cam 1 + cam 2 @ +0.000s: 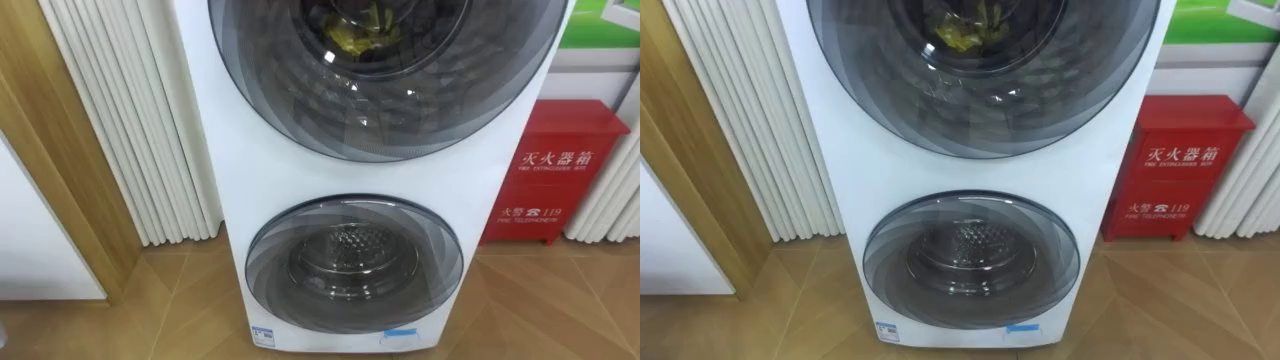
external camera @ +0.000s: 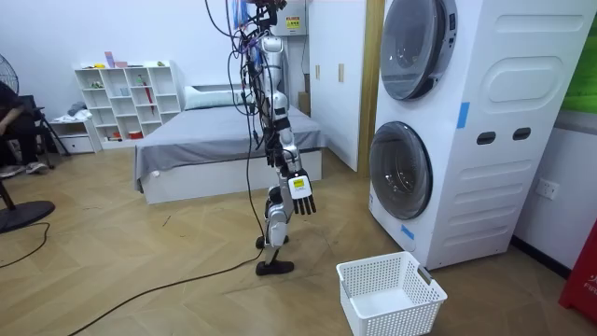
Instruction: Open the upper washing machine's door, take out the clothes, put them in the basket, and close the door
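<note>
A white tower of two stacked washing machines (image 1: 230,150) fills the eye views. The upper round door (image 1: 390,110) is closed, and behind its glass lies yellow cloth (image 1: 355,35) with darker cloth around it. The lower door (image 1: 353,255) is closed too, and its steel drum looks bare. In the room view I stand upright about a metre from the tower (image 2: 485,131), facing it. My right hand (image 2: 300,193) hangs at my side with straight, relaxed fingers and holds nothing.
A white laundry basket (image 2: 390,294) stands on the wooden floor before the tower. A red fire-extinguisher box (image 1: 553,170) sits right of the machines, white ribbed panels (image 1: 130,120) and a wooden frame (image 1: 50,150) left. A bed (image 2: 215,140) is behind me.
</note>
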Robot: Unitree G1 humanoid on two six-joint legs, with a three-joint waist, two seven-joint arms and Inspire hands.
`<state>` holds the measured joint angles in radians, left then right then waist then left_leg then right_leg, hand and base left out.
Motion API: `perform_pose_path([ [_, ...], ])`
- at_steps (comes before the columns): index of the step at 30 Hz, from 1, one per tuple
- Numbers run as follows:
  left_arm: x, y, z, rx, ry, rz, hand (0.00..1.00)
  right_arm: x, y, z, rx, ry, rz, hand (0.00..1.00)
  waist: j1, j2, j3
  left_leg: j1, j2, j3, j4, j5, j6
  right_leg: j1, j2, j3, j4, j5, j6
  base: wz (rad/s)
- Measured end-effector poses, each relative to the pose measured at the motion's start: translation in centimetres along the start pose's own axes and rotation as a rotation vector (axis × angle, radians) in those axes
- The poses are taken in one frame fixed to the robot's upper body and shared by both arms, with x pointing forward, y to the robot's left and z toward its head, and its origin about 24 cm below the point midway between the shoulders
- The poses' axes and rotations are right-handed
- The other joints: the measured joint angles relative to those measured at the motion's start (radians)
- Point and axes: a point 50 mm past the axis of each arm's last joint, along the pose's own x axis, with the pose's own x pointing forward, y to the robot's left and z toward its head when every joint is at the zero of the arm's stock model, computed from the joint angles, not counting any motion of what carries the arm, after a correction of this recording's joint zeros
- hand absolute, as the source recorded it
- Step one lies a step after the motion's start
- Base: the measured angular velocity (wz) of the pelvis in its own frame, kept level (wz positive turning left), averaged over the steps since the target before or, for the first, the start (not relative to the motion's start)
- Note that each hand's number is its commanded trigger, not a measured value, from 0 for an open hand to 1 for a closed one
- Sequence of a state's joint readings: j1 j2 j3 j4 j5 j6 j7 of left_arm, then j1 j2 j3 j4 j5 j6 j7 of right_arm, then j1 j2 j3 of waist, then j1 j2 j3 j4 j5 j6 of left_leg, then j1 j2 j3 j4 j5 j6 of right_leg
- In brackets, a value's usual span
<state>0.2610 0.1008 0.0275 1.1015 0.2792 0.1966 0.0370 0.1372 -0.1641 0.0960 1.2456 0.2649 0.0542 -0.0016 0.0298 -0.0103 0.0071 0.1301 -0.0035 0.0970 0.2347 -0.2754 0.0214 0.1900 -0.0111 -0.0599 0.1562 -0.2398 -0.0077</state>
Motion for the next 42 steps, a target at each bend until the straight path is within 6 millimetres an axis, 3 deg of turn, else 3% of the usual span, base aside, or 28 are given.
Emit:
perform_pose_path([
  [22, 0.0, 0.1, 0.2, -0.011, -0.023, -0.017, 0.00, 0.0, 0.0, 0.4, 0.010, -0.021, -0.013, 0.00, 0.002, 0.003, 0.0004, -0.011, 0.001, -0.004, 0.007, -0.003, 0.001, -0.015, -0.002, -0.016, 0.012, 0.000, 0.000, 0.00],
  [26, 0.0, 0.2, 0.3, -0.010, -0.033, -0.013, 0.00, 0.0, -0.2, 1.2, 0.034, -0.050, -0.043, 0.00, -0.001, 0.004, 0.0010, -0.012, 0.001, -0.003, 0.007, -0.003, 0.001, -0.014, -0.001, -0.009, 0.015, 0.000, 0.000, -0.03],
  [31, 0.1, 1.2, 0.6, -0.043, -0.058, 0.014, 0.00, -0.7, -1.2, 7.3, 0.128, -0.264, -0.093, 0.00, -0.014, -0.001, 0.0042, -0.009, 0.003, 0.006, 0.015, -0.003, 0.001, -0.016, -0.001, 0.001, 0.021, 0.000, 0.000, -0.04],
  [33, 0.1, 2.1, 0.6, -0.052, -0.073, 0.041, 0.00, -2.0, -2.0, 11.4, 0.177, -0.426, -0.130, 0.00, -0.024, -0.008, 0.0040, -0.004, 0.002, 0.008, 0.014, -0.003, 0.001, -0.015, 0.000, 0.003, 0.014, 0.000, 0.000, -0.02],
  [34, 0.1, 2.3, 0.7, -0.060, -0.074, 0.050, 0.00, -2.4, -2.2, 12.4, 0.196, -0.467, -0.141, 0.00, -0.026, -0.010, 0.0043, -0.004, 0.002, 0.008, 0.016, -0.003, 0.001, -0.015, 0.000, 0.003, 0.015, 0.000, 0.000, 0.00],
  [36, 0.1, 2.9, 0.5, -0.061, -0.071, 0.077, 0.00, -4.5, -2.8, 16.1, 0.231, -0.641, -0.186, 0.00, -0.028, -0.021, 0.0076, -0.006, 0.001, 0.008, 0.016, -0.003, 0.001, -0.017, -0.001, 0.004, 0.014, 0.000, 0.001, 0.00],
  [42, -0.1, 4.1, 0.0, -0.089, -0.075, 0.125, 0.00, -9.7, -3.7, 21.7, 0.263, -0.955, -0.258, 0.00, -0.021, -0.047, -0.0047, -0.001, 0.003, 0.008, -0.003, -0.002, 0.001, -0.021, 0.003, 0.005, 0.017, 0.001, 0.001, -0.01],
])
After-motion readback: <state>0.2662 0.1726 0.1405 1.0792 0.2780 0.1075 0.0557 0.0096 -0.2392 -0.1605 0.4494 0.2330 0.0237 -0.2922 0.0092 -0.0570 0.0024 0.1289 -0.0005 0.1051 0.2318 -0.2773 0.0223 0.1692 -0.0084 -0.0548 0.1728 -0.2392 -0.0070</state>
